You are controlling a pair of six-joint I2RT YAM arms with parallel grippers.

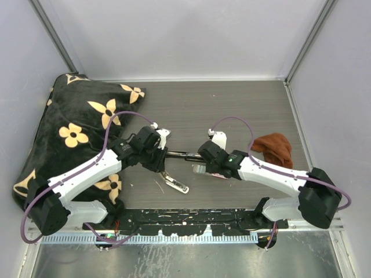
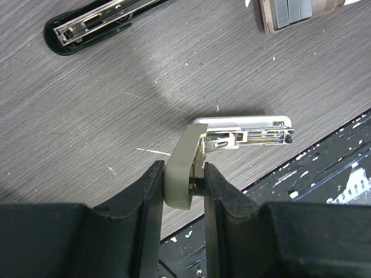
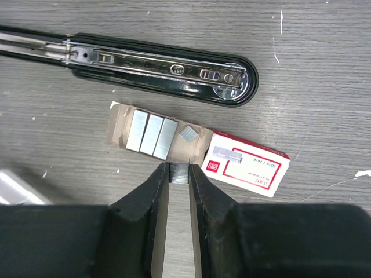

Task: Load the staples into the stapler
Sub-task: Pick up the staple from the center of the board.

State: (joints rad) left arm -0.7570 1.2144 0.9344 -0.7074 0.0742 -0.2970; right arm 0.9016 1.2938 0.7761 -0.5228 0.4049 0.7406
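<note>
The stapler is swung open. Its cream-green hinged end point(image 2: 181, 174) is clamped in my left gripper point(image 2: 184, 176), and its silver magazine arm point(image 2: 249, 136) points right, just above the table. A separate black stapler point(image 3: 162, 66) lies flat beyond my right gripper point(image 3: 180, 171), which is shut on a short silvery strip of staples point(image 3: 181, 174). Right in front of that strip sit a brown card tray point(image 3: 116, 127) with three more staple blocks point(image 3: 152, 134) and the red-and-white box point(image 3: 246, 165). From above, the left gripper point(image 1: 157, 159) and right gripper point(image 1: 203, 165) face each other mid-table.
A black cushion with tan flowers point(image 1: 75, 127) fills the left side. A crumpled brown cloth point(image 1: 273, 147) lies at the right. The black mounting rail point(image 1: 191, 220) runs along the near edge, close to the stapler's magazine arm. Grey walls enclose the table.
</note>
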